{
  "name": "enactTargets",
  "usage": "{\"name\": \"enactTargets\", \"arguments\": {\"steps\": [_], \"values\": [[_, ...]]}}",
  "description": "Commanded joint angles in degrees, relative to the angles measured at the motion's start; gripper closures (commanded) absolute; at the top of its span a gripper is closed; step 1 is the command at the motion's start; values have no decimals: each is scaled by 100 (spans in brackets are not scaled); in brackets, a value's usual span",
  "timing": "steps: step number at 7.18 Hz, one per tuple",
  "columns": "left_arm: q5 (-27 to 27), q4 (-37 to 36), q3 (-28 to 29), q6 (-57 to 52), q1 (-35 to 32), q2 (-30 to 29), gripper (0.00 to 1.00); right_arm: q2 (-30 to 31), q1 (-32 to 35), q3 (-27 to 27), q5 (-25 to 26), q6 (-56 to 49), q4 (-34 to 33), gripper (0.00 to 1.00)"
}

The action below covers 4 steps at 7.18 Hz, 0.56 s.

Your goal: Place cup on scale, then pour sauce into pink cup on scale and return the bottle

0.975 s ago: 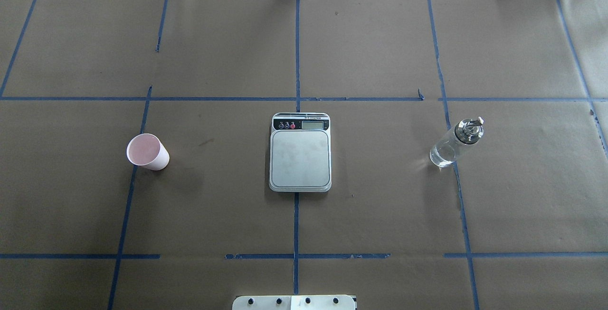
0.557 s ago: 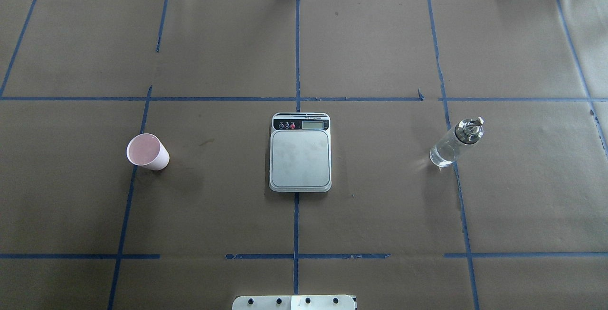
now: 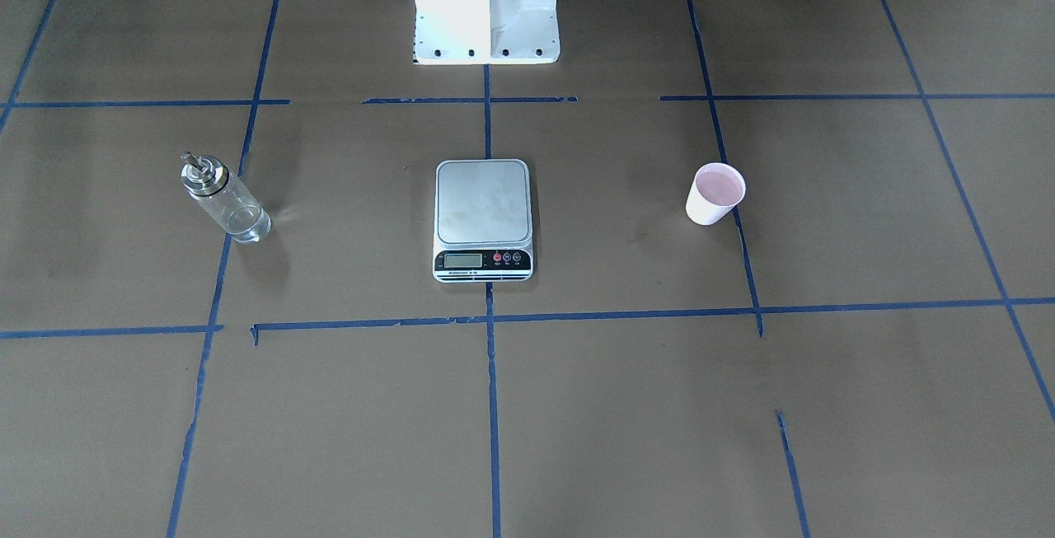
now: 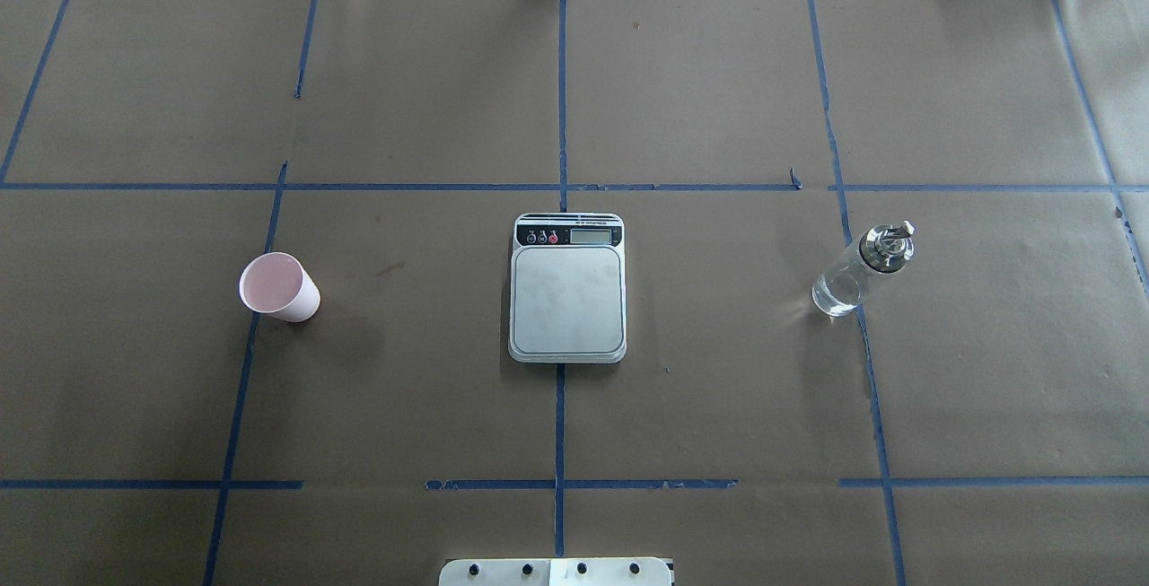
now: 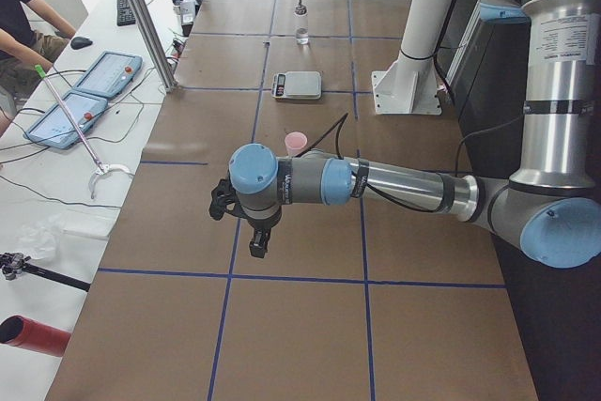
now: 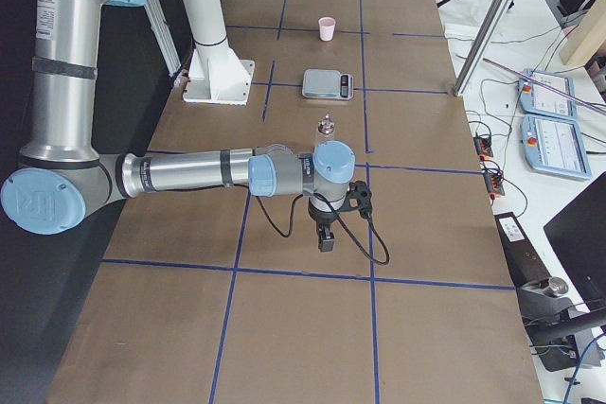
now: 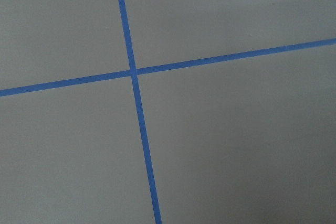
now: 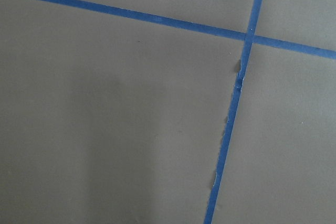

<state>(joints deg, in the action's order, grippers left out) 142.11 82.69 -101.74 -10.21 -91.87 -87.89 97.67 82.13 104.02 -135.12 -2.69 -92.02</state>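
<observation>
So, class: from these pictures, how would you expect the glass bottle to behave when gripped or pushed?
The bottle looks like smooth clear glass, so probably slippery and breakable if dropped. It stands tall and narrow with a metal cap, so a high push may tip it and let it roll.

Three well-spaced obstacles on the bench (image 4: pixel 718 406).
The cup (image 4: pixel 279 287), scale (image 4: pixel 567 299) and bottle (image 4: pixel 860 270) stand in one row, well apart; wide gaps flank the scale on both sides.

The scale (image 4: pixel 567 303) stands between the cup (image 4: pixel 280 290) and the bottle (image 4: pixel 855 272).
</observation>
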Motion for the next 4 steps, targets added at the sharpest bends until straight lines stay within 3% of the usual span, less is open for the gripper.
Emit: {"name": "enactTargets", "arguments": {"steps": [1,3,4], "values": [[-8,439,-64,98,20,43,0,6,-48,-56,-14,5,305,0],[44,1069,-91,473,394,-149,0,15,-56,-66,-84,23,431,0],[-16,1613,-222,1294,928,-211,0,6,-83,-66,-163,5,440,0]]}}
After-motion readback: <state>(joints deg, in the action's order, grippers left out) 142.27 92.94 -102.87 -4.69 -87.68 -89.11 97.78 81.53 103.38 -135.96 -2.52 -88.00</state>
